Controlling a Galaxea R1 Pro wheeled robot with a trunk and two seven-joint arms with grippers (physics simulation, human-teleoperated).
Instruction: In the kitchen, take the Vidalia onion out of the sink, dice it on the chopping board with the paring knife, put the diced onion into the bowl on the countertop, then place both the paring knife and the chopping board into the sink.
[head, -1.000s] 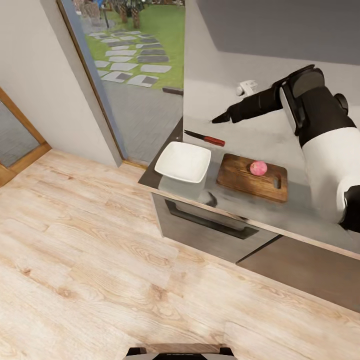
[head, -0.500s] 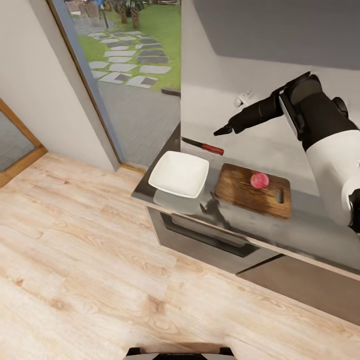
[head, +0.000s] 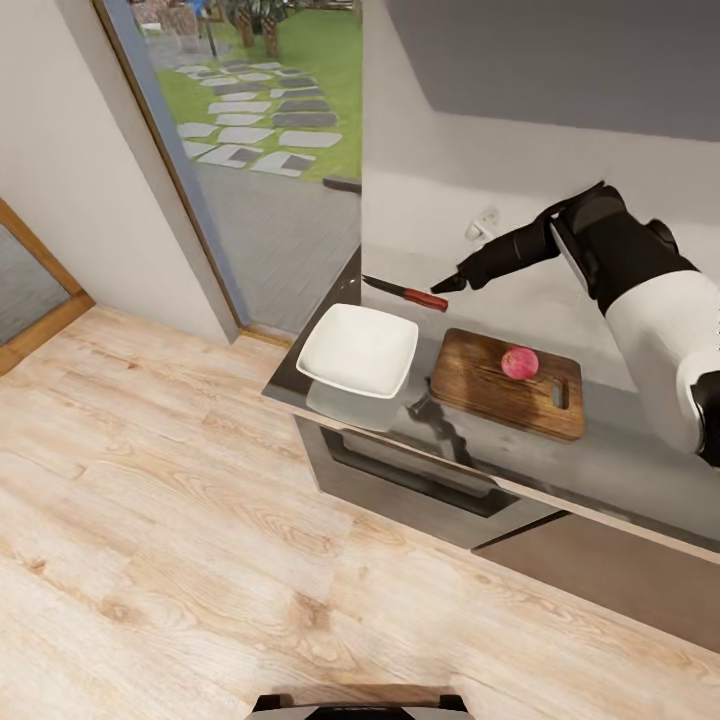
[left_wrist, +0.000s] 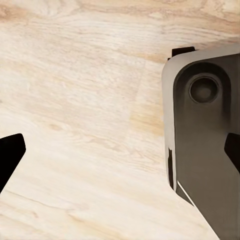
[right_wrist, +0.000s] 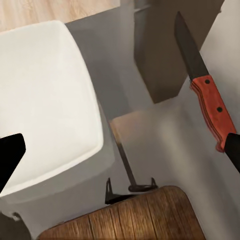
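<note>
countertop (head: 610, 455) | right jaws apart by paring knife (head: 405, 292) | left jaws apart

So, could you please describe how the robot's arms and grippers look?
The right arm has a glossy white upper shell, then a black forearm tapering to a slim black right gripper. In both wrist views the fingers are plain matte black wedges, without visible markings or cables.

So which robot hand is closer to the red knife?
The right. The right gripper hovers at the red handle end of the paring knife on the countertop, fingers open. The left gripper hangs over the wooden floor, away from the knife.
</note>
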